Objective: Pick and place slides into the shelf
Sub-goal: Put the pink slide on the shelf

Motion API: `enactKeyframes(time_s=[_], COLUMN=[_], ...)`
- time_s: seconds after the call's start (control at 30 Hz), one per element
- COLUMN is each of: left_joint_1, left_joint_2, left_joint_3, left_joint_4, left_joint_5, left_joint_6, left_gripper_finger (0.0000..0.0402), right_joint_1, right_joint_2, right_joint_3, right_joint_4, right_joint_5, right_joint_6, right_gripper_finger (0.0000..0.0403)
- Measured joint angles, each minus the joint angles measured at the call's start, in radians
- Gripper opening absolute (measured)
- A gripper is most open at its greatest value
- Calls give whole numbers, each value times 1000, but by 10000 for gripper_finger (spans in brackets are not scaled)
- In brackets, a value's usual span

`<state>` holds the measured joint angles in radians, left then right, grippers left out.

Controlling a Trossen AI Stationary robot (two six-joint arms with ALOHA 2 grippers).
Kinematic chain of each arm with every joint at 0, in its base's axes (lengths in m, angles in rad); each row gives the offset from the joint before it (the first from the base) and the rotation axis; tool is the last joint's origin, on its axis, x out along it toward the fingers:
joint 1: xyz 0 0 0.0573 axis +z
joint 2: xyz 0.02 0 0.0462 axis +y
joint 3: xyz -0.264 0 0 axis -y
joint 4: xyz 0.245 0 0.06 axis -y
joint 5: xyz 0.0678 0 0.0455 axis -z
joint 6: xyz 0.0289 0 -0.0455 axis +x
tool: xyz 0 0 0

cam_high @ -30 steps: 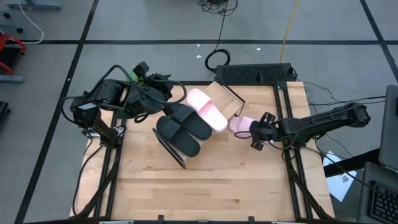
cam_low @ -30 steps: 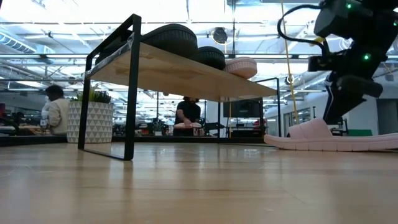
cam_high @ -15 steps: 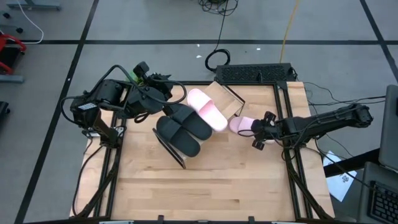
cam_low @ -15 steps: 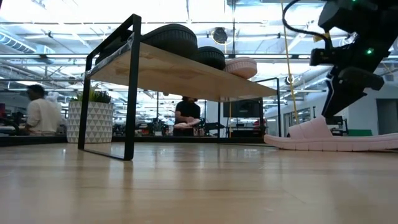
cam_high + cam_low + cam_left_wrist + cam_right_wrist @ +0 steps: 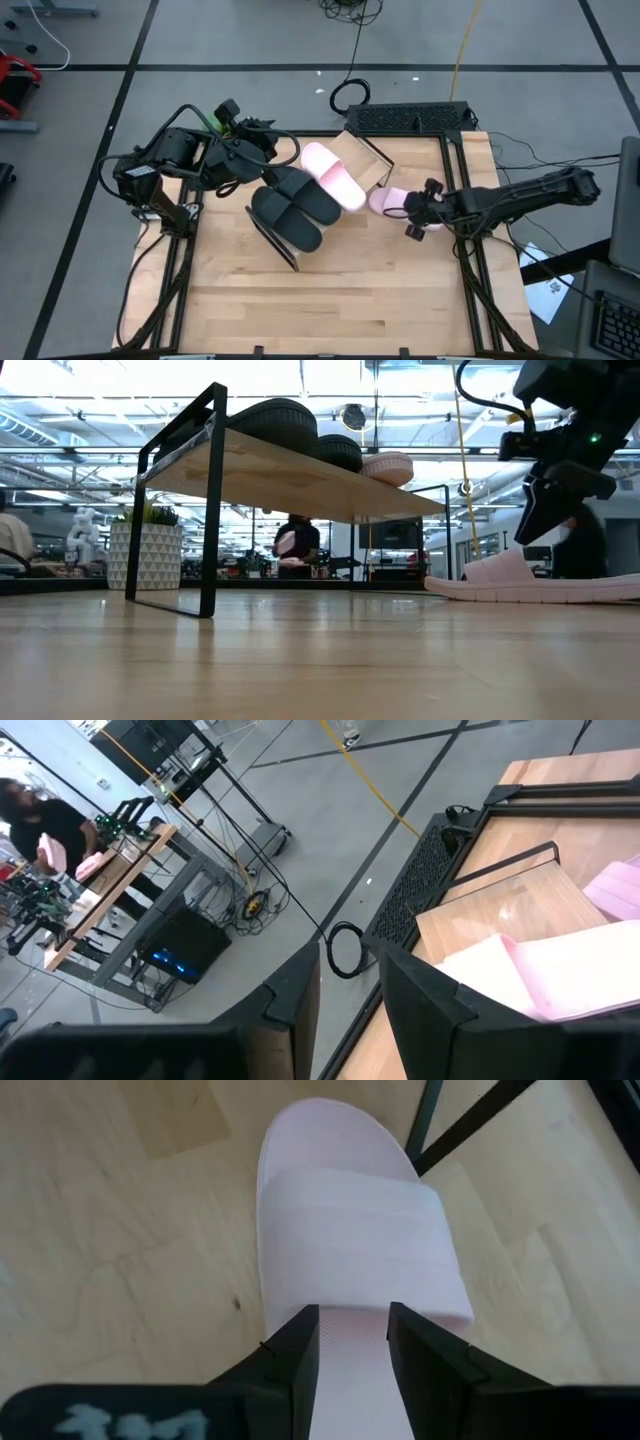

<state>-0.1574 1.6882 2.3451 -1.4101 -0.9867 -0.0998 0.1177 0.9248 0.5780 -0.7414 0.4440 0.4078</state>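
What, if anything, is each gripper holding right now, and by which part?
The right gripper hovers above the pink slide on the table; it holds nothing. The left gripper, by the shelf, holds nothing.

Slides: 2 black (image 5: pixel 295 207), 2 pale pink (image 5: pixel 333 176); shelf (image 5: pixel 358 152) light wood.

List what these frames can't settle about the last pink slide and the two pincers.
- Right pincer above the pale pink foam slide sandal on the table: the right wrist view cuts off the sandal's heel, so its whole length can't be seen there.
- Same heel, high view: the arm covers it.
- Left pincer: the wrist view shows nothing between its fingers, but whether it touches the light wooden shelf is unclear.
- Black foam slides, low view: only edges show.
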Motion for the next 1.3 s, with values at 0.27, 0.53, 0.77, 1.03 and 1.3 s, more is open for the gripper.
enactKeyframes(time_s=[0.27,0.53,0.77,1.03,1.3], left_joint_1=[0,0,0,0,0], left_joint_2=[0,0,0,0,0], left_joint_3=[0,0,0,0,0], left_joint_4=[11,18,18,17,17], left_joint_5=[-9,-8,-8,-8,-7], left_joint_6=[0,-7,-7,-3,-3], left_gripper_finger=[113,113,113,113,113], right_joint_1=[0,-21,-18,-18,-18], right_joint_2=[61,49,44,44,44], right_joint_3=[0,0,0,13,38], right_joint_4=[127,155,156,140,91], right_joint_5=[25,80,-1,-40,-4], right_joint_6=[-132,-271,-301,-302,-244], right_gripper_finger=[109,109,109,109,109])
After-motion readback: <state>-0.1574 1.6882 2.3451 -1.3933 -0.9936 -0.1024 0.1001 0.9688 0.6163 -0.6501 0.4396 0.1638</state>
